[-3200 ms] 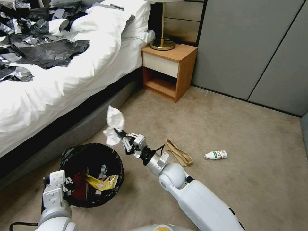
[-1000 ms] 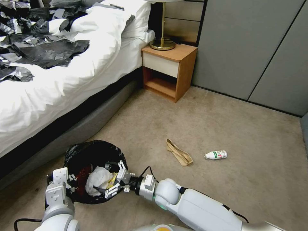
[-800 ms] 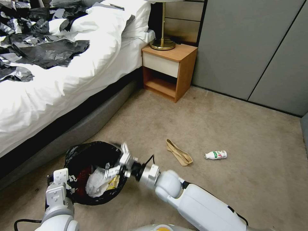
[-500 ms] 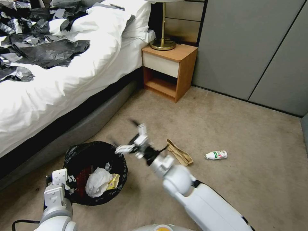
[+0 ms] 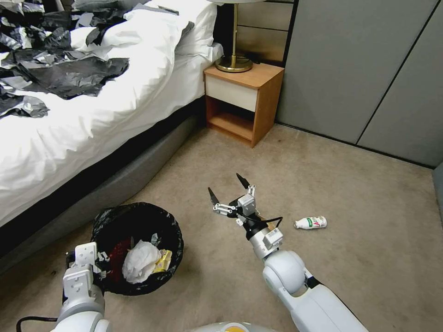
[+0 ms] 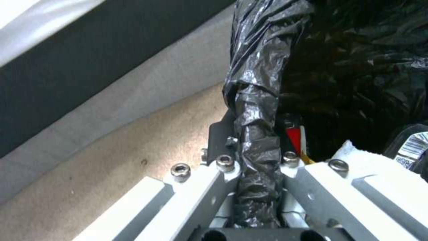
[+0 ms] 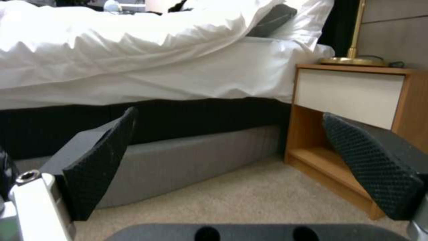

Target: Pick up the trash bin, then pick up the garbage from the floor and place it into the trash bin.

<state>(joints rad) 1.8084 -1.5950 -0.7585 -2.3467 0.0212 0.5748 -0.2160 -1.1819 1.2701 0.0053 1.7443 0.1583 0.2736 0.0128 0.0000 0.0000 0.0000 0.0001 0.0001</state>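
The trash bin (image 5: 138, 220), lined with a crinkled black bag, stands on the carpet beside the bed. My left gripper (image 5: 87, 266) is shut on its near rim; the left wrist view shows the fingers clamping the bag-covered rim (image 6: 256, 100). Inside lie crumpled white paper (image 5: 138, 262), a yellow wrapper (image 5: 162, 260) and something red. My right gripper (image 5: 226, 188) hangs open and empty above the carpet, right of the bin. Its black pads (image 7: 100, 160) stand wide apart. A small white bottle (image 5: 310, 222) lies on the floor to the right. A brown paper bag (image 5: 273, 224) is mostly hidden behind my right wrist.
The bed (image 5: 69, 138), with white bedding and black bags on top, runs along the left. A wooden nightstand (image 5: 242, 103) with a brass lamp stands at the back. Grey wall panels (image 5: 369, 69) close the right. Open carpet lies ahead and to the right.
My right gripper carried the white paper over the bin and let it go inside. It then lifted out and swung right over the carpet, open. The left gripper kept its hold.
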